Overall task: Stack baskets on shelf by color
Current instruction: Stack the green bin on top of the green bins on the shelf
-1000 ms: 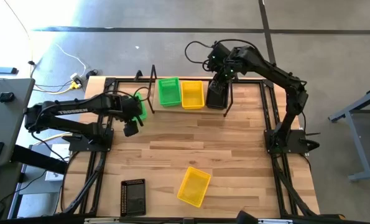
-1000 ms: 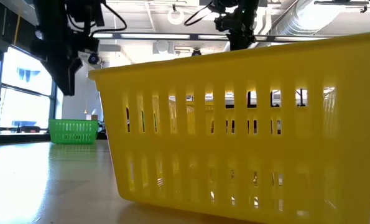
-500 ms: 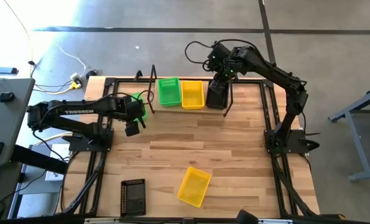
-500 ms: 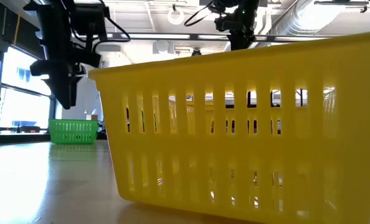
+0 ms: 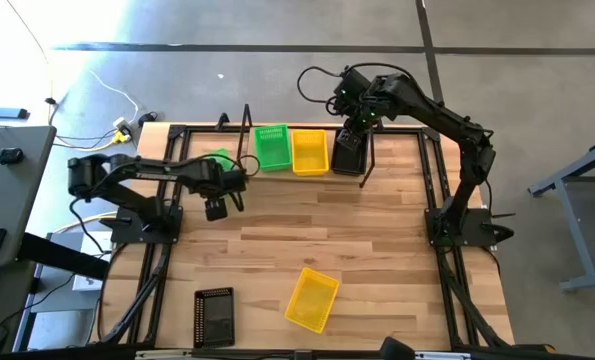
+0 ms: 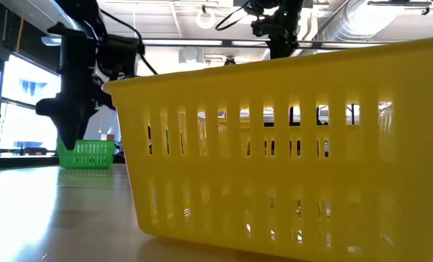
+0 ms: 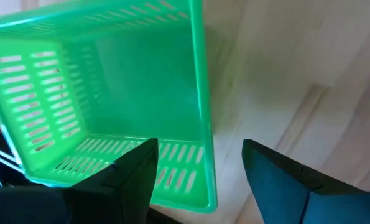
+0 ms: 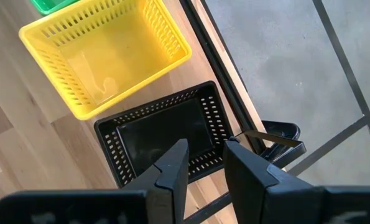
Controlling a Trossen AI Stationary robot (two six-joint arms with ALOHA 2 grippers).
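while the left gripper (image 7: 197, 168) gapes over a green basket (image 7: 104, 93), the right gripper (image 8: 203, 165) seemingly straddles a black basket's (image 8: 166, 134) wall.

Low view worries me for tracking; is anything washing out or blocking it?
Low view: the near yellow basket fills most of the frame, and bright windows and ceiling lights backlight it. The left arm reads as a dark silhouette, and the green basket shows only partly beside it.
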